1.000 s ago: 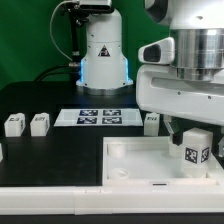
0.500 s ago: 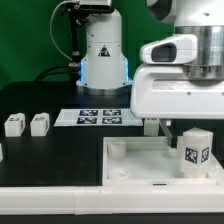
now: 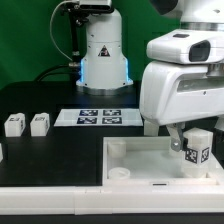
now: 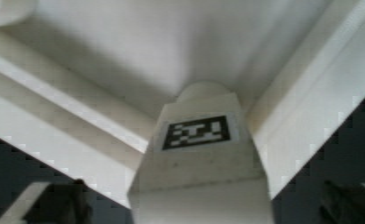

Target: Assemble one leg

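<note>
A white leg [image 3: 197, 150] with a marker tag on its face stands upright at the corner of the large white tray-like piece [image 3: 135, 160], on the exterior view's right. My gripper [image 3: 190, 138] hangs over it with a finger on either side. In the wrist view the leg [image 4: 200, 150] fills the middle. The dark fingers [image 4: 51, 200] stand off its sides with a gap showing, so the gripper is open. Two more legs [image 3: 13, 125] [image 3: 39, 124] lie on the black table at the exterior view's left.
The marker board [image 3: 97, 117] lies behind the tray. The robot's white base [image 3: 103, 55] stands at the back. Another small white block [image 3: 2, 152] shows at the exterior view's left edge. The tray's raised rim [image 3: 115, 172] runs along its near side.
My hand has turned in place, and the small block behind the tray still shows below it. The upright leg has stayed in place.
</note>
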Available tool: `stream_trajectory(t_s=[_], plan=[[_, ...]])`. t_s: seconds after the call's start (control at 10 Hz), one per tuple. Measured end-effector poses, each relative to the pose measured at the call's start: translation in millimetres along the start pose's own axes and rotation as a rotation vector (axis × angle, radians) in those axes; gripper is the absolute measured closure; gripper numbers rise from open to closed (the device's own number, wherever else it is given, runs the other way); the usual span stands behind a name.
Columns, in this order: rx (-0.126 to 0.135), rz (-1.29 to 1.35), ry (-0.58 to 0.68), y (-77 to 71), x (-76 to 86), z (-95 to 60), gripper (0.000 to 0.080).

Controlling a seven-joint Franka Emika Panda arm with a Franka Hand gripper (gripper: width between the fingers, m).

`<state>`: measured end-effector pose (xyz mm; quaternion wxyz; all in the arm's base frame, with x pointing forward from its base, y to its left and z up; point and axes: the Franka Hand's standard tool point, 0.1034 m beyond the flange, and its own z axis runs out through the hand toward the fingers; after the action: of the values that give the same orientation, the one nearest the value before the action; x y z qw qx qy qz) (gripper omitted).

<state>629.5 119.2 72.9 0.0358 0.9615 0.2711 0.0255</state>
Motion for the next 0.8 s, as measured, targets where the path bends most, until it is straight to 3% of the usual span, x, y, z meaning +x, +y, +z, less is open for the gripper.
stream_trajectory(t_s=[0.1, 0.3, 0.4, 0.5, 0.7, 0.8], plan=[[0.0, 0.002, 0.0, 0.3, -0.2, 0.3, 0.0151], [0.0, 0.003, -0.001, 0.5, -0.4, 0.4, 0.0388], [0.001, 0.03, 0.0, 0.2, -0.3, 0.4, 0.0388], [0.001, 0.053, -0.001, 0.3, -0.5, 0.6, 0.0505], [0.004, 0.088, 0.001, -0.4, -0.1, 0.4, 0.0505], [0.006, 0.311, 0.01, -3.7, 1.8, -0.2, 0.0505]])
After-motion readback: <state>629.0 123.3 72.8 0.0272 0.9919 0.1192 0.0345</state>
